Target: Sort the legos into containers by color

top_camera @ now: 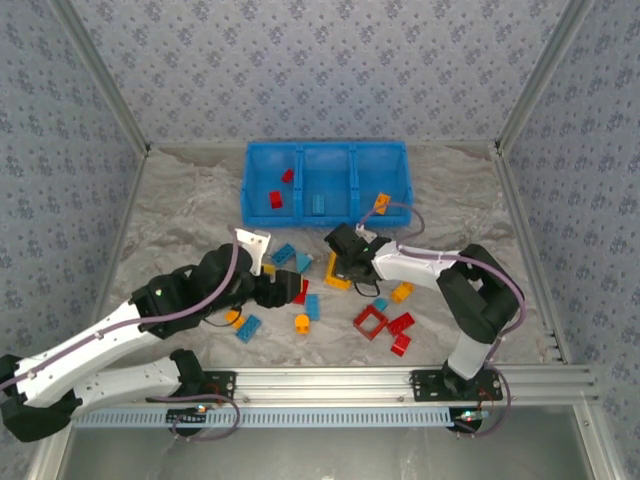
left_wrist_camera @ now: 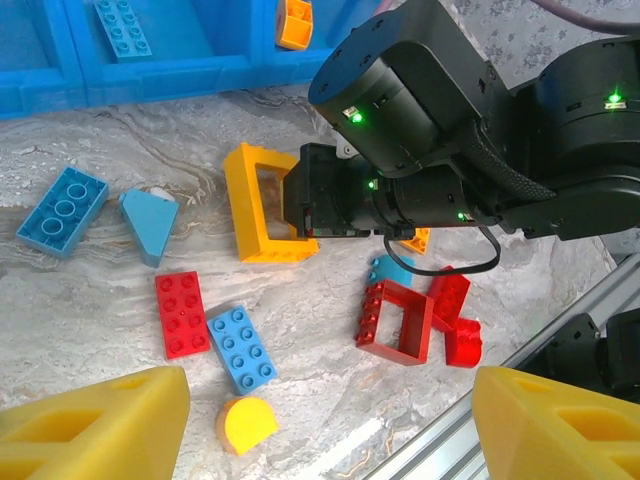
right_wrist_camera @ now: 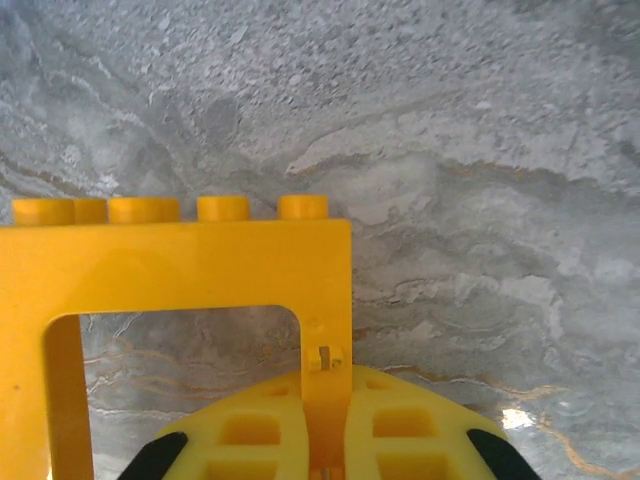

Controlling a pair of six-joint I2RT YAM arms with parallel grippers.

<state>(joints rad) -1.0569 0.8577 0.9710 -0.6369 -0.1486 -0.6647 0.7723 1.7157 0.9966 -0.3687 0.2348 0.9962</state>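
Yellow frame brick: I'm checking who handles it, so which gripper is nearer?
Right. The right gripper is shut on the yellow frame at its side bar; the left gripper hovers open, apart, to its left.

Bright, even, diffuse lighting with soft, faint shadows. Left wrist view: near fingers [left_wrist_camera: 95,425] out of focus. Right wrist view: small glare on surface [right_wrist_camera: 515,415].

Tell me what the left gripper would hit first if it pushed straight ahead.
Likely the orange half-round piece just ahead of the open left gripper; a blue brick lies right behind it. Depth is unclear, so the table may come first.
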